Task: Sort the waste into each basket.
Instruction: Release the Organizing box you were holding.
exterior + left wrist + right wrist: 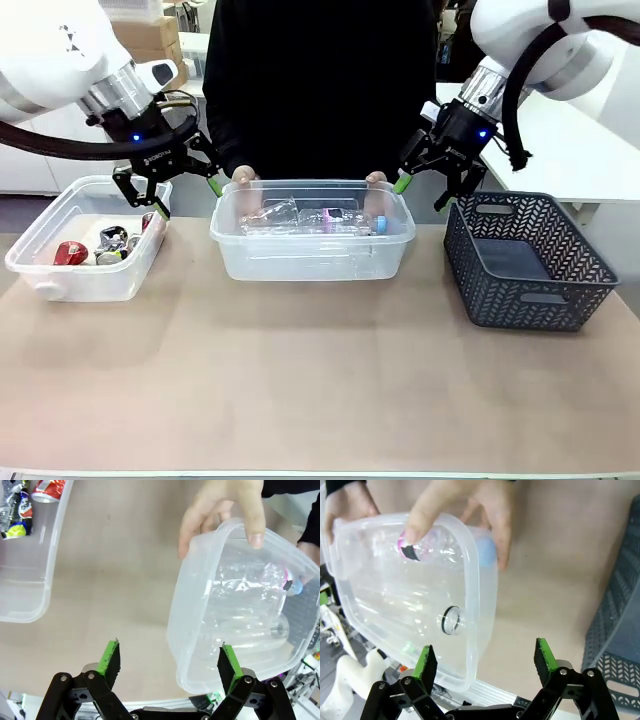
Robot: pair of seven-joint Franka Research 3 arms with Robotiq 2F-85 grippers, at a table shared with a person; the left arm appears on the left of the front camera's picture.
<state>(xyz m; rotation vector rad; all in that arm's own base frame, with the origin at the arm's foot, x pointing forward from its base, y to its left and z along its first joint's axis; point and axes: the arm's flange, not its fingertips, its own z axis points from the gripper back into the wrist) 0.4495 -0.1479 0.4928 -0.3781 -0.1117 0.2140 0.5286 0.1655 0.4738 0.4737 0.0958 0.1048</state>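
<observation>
My left gripper (160, 188) hangs with its jaws spread wide and nothing between them, above the gap between the two clear baskets, and my right gripper (441, 183) is released just the same, empty, between the middle basket's far right corner and the dark slatted basket (528, 262). The middle basket (312, 262) is held up above the worktop (320, 390) holding clear plastic bottles (310, 219), with the person's hands (225, 510) gripping its far rim at both corners. The left basket (85, 275) holds the crushed cans (72, 252), red and silvery, lying on its floor.
</observation>
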